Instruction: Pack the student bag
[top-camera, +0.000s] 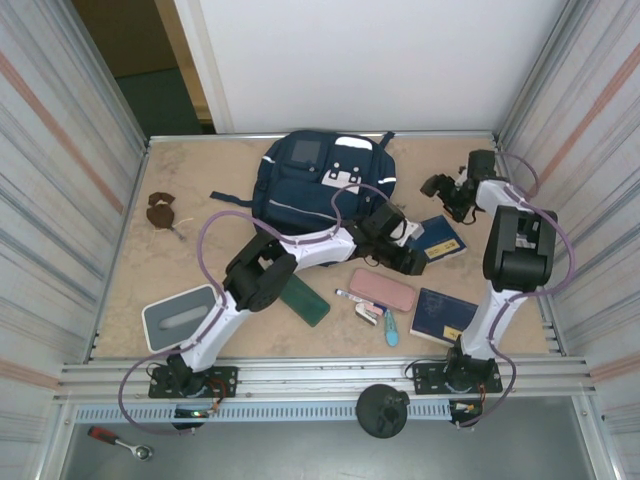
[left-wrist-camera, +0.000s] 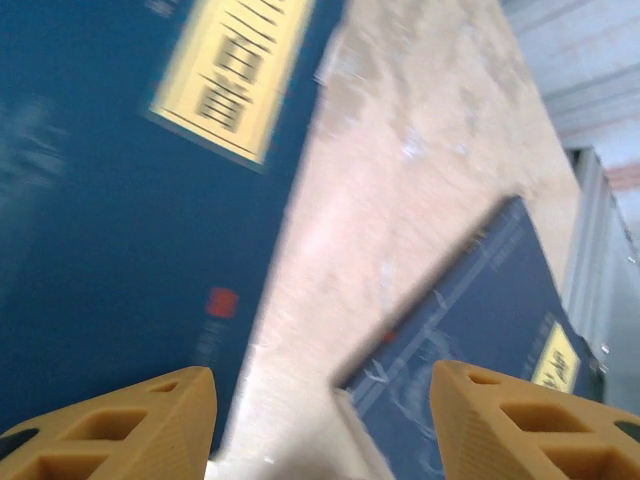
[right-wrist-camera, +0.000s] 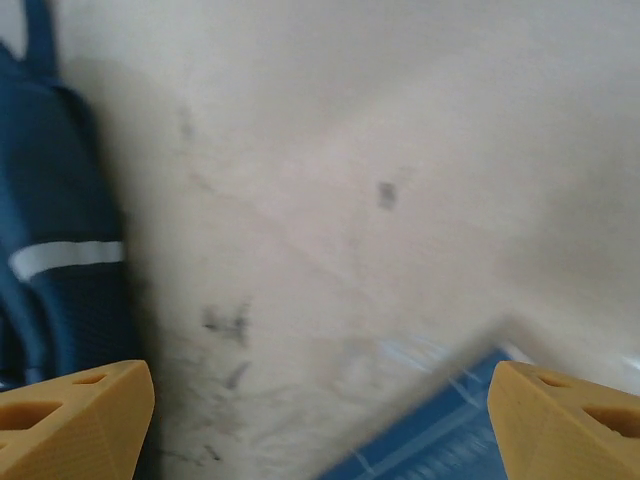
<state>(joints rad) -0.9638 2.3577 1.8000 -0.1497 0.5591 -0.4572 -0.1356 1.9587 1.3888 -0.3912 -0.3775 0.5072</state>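
left tool (top-camera: 411, 262) part open, empty, over booklet (top-camera: 440, 238); right tool (top-camera: 447, 190) open, empty too. student bag (top-camera: 320, 175) lay far-centre on tabletop (top-camera: 190, 270). i feared thin booklet would skid, not lift.

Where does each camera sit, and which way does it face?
Top external: above and behind the bases, looking down on the table; both arms show.
Left wrist: on the left arm, facing down at dark-blue booklets; left gripper open at the bottom.
Right wrist: facing down at the table; right gripper open at the bottom.
Shared: student bag, top and right wrist.
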